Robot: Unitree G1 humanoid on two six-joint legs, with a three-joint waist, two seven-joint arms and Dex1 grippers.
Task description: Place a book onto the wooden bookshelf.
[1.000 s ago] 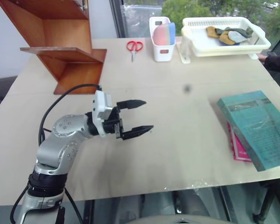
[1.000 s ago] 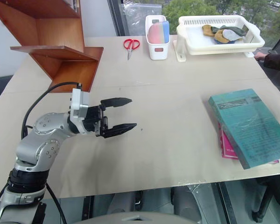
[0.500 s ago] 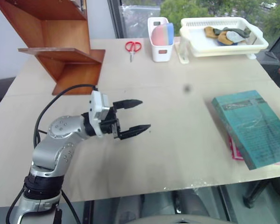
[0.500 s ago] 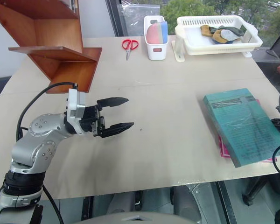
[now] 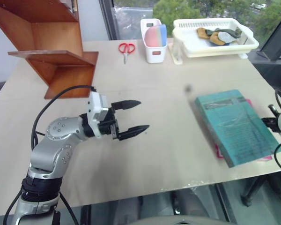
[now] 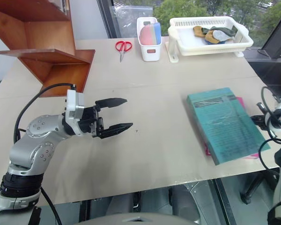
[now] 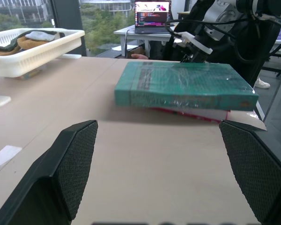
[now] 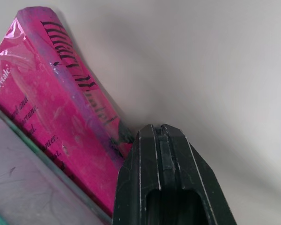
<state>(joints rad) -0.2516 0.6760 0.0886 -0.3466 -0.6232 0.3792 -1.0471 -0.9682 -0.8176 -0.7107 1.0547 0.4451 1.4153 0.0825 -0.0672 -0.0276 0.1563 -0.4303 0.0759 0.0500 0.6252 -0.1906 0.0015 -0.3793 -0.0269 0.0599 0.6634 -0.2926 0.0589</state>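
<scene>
The teal-green book (image 5: 234, 124) lies flat at the table's right side on top of a magenta-pink book (image 8: 61, 112), whose edge peeks out beneath it. The wooden bookshelf (image 5: 56, 51) stands at the far left corner. My left gripper (image 5: 144, 114) hovers open over the middle-left of the table, pointing across at the book (image 7: 182, 84), nothing between its fingers. My right gripper (image 8: 160, 129) is shut and empty, its tip low by the magenta book's edge; that arm (image 5: 278, 119) enters at the right table edge beside the books.
A white basket (image 5: 215, 40) with gloves, a white bin (image 5: 153, 35) with pink and blue items and red scissors (image 5: 126, 48) line the far edge. A wide stretch of bare table lies between the book and the shelf.
The whole view has swung, shifting everything leftward. My right arm has come in at the right edge up to the books. The teal book now covers more of the magenta one. My left arm kept still.
</scene>
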